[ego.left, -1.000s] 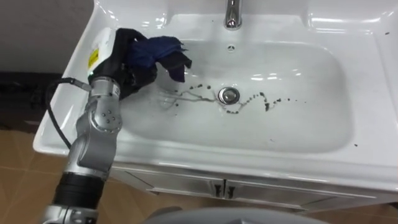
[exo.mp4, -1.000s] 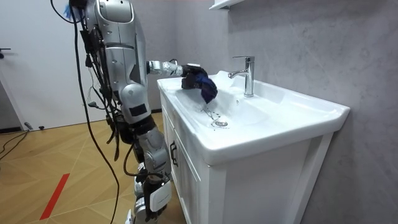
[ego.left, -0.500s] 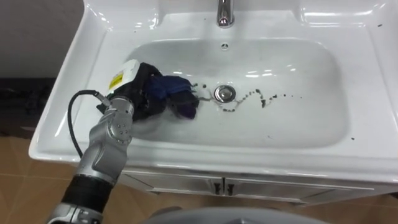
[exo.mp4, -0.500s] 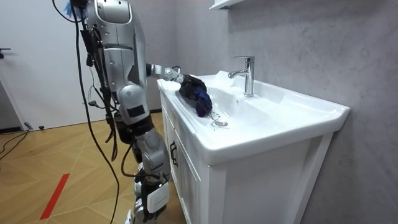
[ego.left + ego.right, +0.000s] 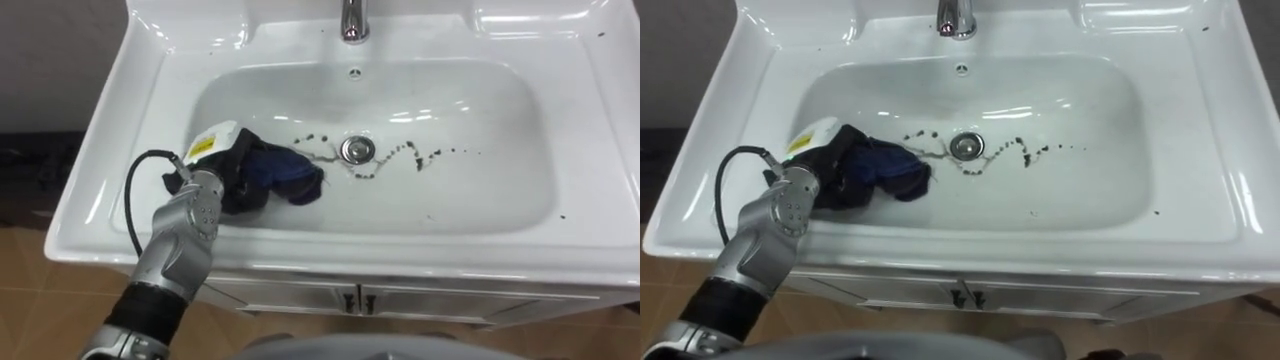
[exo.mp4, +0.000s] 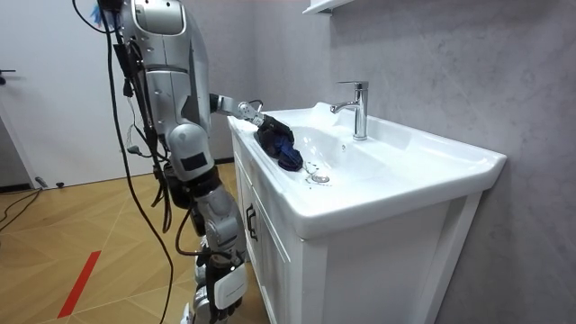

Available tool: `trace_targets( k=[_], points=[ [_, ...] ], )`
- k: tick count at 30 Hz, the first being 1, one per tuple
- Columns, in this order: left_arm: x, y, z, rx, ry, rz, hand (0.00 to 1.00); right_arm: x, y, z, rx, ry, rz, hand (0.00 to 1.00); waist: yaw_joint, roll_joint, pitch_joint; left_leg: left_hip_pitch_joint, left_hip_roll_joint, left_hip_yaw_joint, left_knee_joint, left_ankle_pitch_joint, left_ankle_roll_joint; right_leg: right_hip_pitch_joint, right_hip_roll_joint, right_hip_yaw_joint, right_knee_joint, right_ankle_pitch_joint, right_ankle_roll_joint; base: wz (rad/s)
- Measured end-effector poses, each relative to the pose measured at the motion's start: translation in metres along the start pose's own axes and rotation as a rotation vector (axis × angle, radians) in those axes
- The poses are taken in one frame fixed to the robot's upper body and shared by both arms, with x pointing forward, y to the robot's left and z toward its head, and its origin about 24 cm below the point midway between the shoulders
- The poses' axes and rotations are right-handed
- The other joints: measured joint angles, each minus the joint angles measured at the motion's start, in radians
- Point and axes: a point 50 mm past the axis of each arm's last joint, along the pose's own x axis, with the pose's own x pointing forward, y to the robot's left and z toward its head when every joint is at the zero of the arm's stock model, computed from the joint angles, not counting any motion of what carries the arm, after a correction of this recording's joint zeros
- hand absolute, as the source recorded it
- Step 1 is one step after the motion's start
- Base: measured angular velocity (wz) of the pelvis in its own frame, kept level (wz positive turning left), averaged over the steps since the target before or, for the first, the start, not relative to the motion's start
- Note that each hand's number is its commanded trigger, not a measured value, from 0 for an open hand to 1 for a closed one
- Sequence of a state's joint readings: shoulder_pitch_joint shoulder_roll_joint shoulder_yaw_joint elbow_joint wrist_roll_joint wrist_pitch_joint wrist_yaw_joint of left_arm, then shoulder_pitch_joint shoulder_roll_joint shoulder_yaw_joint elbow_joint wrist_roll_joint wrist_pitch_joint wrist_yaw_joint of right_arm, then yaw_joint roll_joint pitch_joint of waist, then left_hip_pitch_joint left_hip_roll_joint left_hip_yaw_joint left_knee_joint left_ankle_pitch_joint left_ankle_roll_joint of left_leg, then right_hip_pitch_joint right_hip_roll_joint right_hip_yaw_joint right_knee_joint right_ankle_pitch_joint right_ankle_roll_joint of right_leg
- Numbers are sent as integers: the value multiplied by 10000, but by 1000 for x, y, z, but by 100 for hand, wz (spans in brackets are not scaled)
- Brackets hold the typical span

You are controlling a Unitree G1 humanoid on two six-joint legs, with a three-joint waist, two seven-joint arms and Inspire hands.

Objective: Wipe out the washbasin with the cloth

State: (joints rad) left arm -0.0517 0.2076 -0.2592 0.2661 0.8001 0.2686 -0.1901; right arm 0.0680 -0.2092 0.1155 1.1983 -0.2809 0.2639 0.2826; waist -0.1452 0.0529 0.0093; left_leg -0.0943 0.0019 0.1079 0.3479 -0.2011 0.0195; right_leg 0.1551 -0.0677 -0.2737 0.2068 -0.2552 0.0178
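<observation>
**tilefan:** ok so where's the rag? can't work out which way it has to go

**sinkwatcher:** Going from the left: the left hand is down inside the basin, well left of the drain, with the back of the hand facing up. Its fingers are curled tight into a bunched dark blue cloth, so it's a full grip, nothing open about it. The cloth sticks out of the hand on the drain side and lies on the basin floor. Its edge is near the drain but not touching.

**tilefan:** and the dirt?

**sinkwatcher:** It's a wiggly line of dark specks. The line begins just left of the drain, close behind the cloth's far edge. Then it loops past the drain and carries on to the right of it. So the mess runs left-right across the floor, and nearly all of it lies to the right of the hand.

**tilefan:** so basically push right?

**sinkwatcher:** That's my guess. Cloth leads, hand follows, one sweep along the line and over the drain. The left hand sits right at the line's left end, so it's the one for the job. The faucet is behind the drain, out of the way.
</observation>
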Motion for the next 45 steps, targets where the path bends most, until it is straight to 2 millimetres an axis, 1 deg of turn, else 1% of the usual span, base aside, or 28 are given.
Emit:
trace_targets(
  k=[5,9,13,17,22,25,31,34,37,43,44,45],
  points=[
    [1,0,1,-5,38,-561,100,0,0,0,26,63,-14,0,-37,25,-14,46,-13,19,71,-7,13,-11,0,98,-50,-59,23,-1],
    [2,-1,1,-37,126,-1052,100,-1,-3,1,38,40,-118,0,12,33,-14,191,15,224,-37,-9,19,-16,-16,273,-42,-73,35,-13],
    [3,0,2,-202,192,-1267,100,-2,-5,2,7,12,-195,0,26,34,-15,206,7,242,-60,-8,18,-21,-26,279,-41,-75,39,-1],
    [6,0,4,-322,181,-1472,100,-2,-6,1,46,15,-305,0,122,28,-12,295,4,305,-62,-6,15,3,-35,368,-48,-75,38,-3],
    [9,0,6,-361,155,-1588,100,-2,-8,2,90,-4,-445,0,131,15,-6,302,5,358,-61,-6,15,21,-40,373,-85,-77,36,0],
    [12,1,6,-345,135,-1753,100,-2,-8,2,91,-16,-520,0,130,3,-5,335,26,452,-63,-6,16,38,-32,472,-195,-78,37,-6],
    [21,2,9,-301,145,-1958,100,-2,-8,2,89,-56,-538,0,12,3,-4,341,54,535,-51,-10,21,13,-21,584,-179,-76,38,-3],
    [25,3,8,-619,157,-2097,100,-2,-8,3,158,-69,-479,0,-103,3,-4,321,66,564,-51,-10,21,-7,-19,583,-159,-77,38,0],
    [33,8,12,-807,134,-2137,100,-3,-9,6,178,-121,-489,0,-145,22,-1,165,95,593,-32,-8,22,-223,-19,597,-10,-81,31,-3],
    [40,13,18,-928,30,-2180,100,-3,-12,6,514,-214,-336,0,-229,48,-6,7,157,832,-61,-8,26,-578,-22,848,153,-80,31,-12],
    [42,14,20,-949,-11,-2168,100,-4,-13,6,577,-241,-302,0,-258,63,0,-41,177,890,-67,-7,27,-673,-19,859,197,-77,26,-11],
    [43,14,19,-991,17,-2178,100,-4,-13,7,642,-262,-289,0,-359,72,5,-32,185,941,-82,-7,28,-694,-25,874,282,-76,25,-10]
  ],
)
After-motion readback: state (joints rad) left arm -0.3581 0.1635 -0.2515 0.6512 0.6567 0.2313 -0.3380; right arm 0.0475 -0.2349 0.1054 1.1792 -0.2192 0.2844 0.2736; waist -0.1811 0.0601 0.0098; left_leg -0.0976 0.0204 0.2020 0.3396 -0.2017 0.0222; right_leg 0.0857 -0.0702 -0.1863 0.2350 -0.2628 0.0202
